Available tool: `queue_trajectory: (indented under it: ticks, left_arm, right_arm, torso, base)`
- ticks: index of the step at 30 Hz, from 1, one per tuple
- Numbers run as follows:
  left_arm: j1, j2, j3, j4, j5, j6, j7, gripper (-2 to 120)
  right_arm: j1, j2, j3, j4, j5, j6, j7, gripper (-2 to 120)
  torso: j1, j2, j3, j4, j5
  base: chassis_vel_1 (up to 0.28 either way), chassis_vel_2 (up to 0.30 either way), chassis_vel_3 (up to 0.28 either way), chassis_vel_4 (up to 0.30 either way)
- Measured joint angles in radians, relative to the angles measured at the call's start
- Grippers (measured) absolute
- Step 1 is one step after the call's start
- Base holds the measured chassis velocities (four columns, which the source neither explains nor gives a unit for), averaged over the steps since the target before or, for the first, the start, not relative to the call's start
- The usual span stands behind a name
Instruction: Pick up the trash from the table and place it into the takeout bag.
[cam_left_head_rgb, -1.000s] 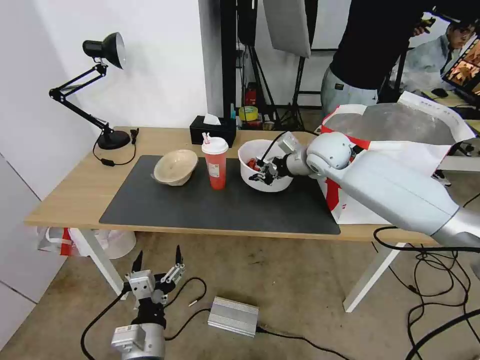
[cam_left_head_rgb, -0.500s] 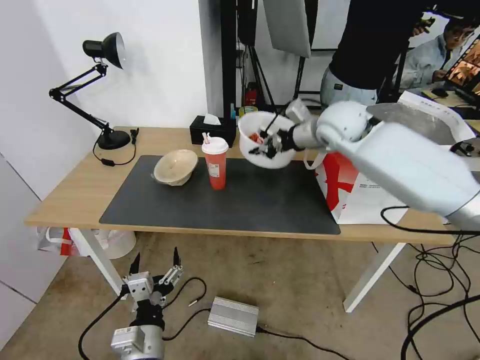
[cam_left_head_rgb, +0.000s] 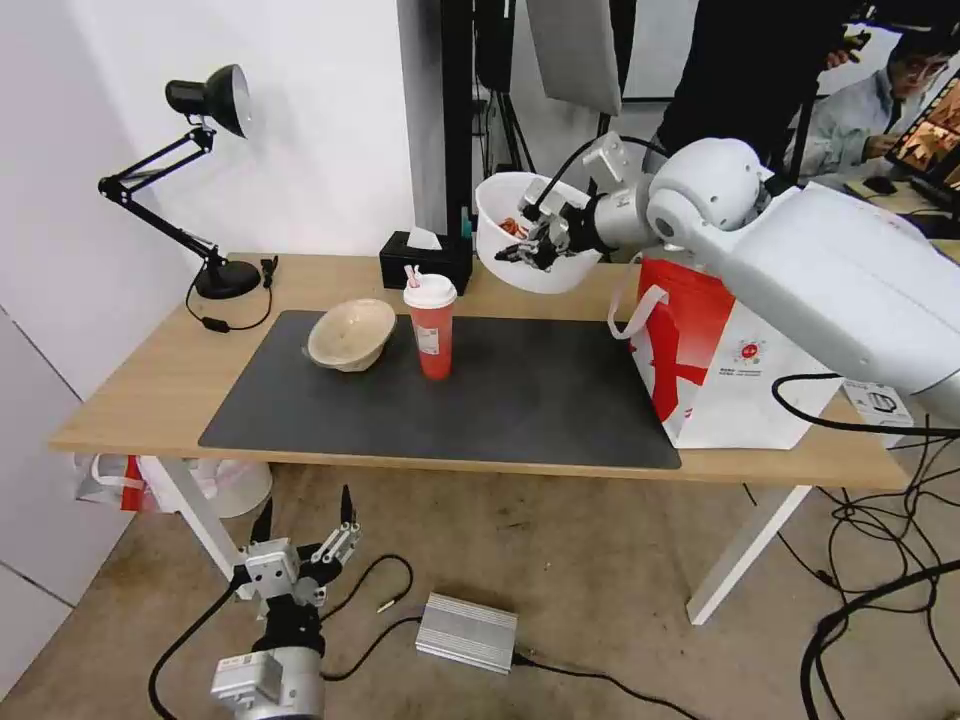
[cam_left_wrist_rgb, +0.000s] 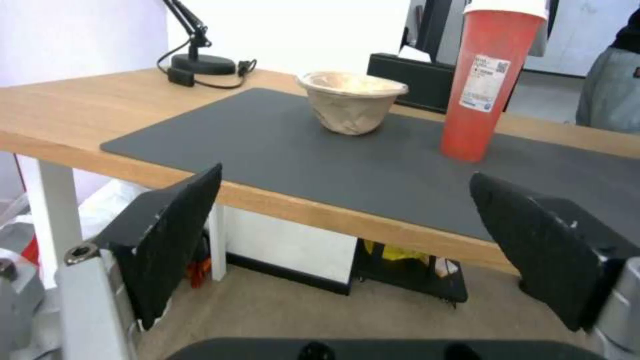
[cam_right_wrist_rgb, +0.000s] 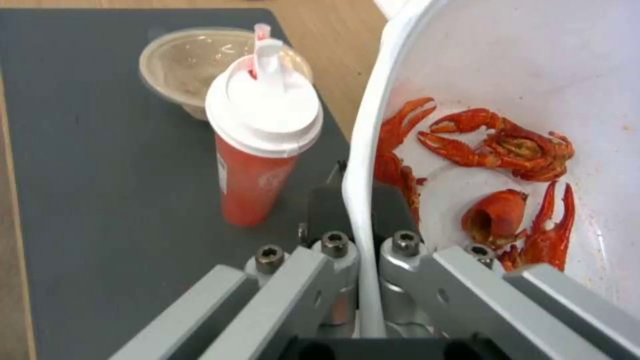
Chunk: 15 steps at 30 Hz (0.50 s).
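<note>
**Bowl aloft, bag to the right**

The right end effector (cam_left_head_rgb: 530, 243) pinches the rim of the white bowl (cam_left_head_rgb: 520, 255), one finger inside and one outside, holding it above the bench's (cam_left_head_rgb: 150, 385) back edge. The bag (cam_left_head_rgb: 715, 360) stands just to the robot's right of it, lower down. The cup (cam_left_head_rgb: 431, 325) and paper bowl (cam_left_head_rgb: 350, 334) sit on the mat (cam_left_head_rgb: 500, 400). The left end effector (cam_left_head_rgb: 300, 540) hangs open below the bench front, well away.
</note>
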Motion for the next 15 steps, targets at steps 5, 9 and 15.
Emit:
queue_trajectory:
  ticks: [5,9,15]
  left_arm:
    - [0.000,0.000,0.001,0.000,0.002,0.000,-0.003,100]
    - [0.000,0.000,0.003,0.000,0.003,-0.001,-0.003,100]
    - [-0.002,0.000,0.004,0.001,0.005,-0.001,-0.003,100]
  right_arm:
    - [0.023,-0.018,0.000,0.017,0.001,-0.009,-0.003,0]
    - [0.038,-0.034,0.001,0.028,0.009,-0.014,-0.006,0]
    - [0.048,-0.064,0.005,0.046,0.025,-0.017,-0.004,0]
  torso:
    - [0.000,0.000,0.000,-0.0001,0.0001]
    - [0.000,0.000,0.000,0.0000,0.0000]
    - [0.000,0.000,0.000,-0.0001,0.0000]
  base:
    - [0.000,0.000,0.000,0.000]
    - [0.000,0.000,0.000,0.000]
    - [0.000,0.000,0.000,0.000]
